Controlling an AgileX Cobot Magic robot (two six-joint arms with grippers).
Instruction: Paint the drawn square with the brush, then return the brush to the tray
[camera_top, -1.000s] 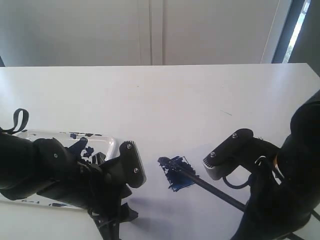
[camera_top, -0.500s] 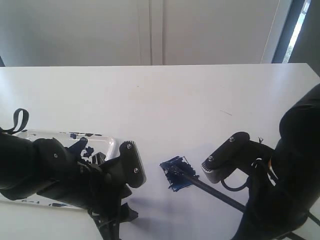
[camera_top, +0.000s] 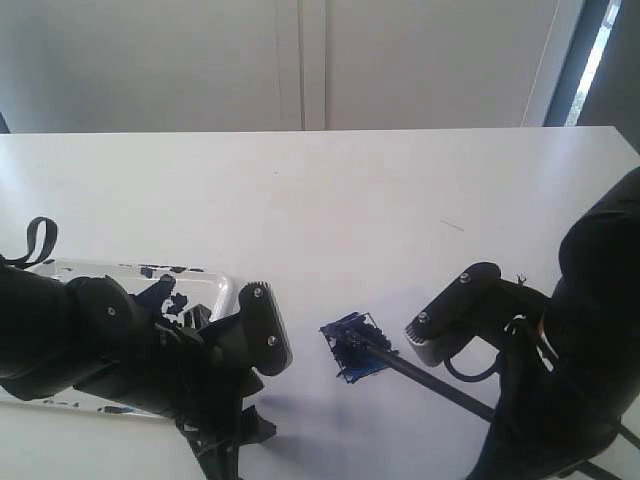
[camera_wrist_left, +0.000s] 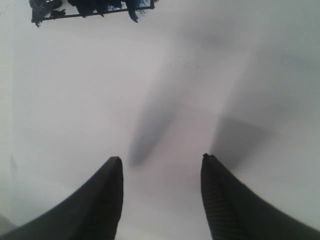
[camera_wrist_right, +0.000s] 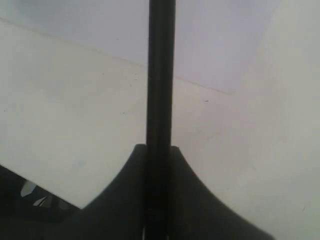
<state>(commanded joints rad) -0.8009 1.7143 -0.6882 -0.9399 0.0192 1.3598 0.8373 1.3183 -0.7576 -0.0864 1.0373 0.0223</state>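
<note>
The drawn square (camera_top: 352, 352) lies at the front middle of the table, smeared dark blue; the left wrist view catches its outlined edge (camera_wrist_left: 85, 10) too. The brush (camera_top: 420, 378) slants from the square towards the lower right, its tip resting on the blue smear. My right gripper (camera_wrist_right: 159, 150) is shut on the black brush handle (camera_wrist_right: 161, 75); in the exterior view the arm hides its fingers. My left gripper (camera_wrist_left: 161, 160) is open over bare white surface, short of the square and empty. The tray (camera_top: 222, 292) sits at the left, partly behind the left arm.
The left arm's bulk (camera_top: 120, 350) covers most of the tray. The right arm (camera_top: 570, 380) fills the lower right corner. A paper edge (camera_wrist_right: 200, 86) runs across the right wrist view. The far half of the white table (camera_top: 320, 190) holds nothing.
The right arm barely moved, keeping the brush tip on the square. The left arm stayed still.
</note>
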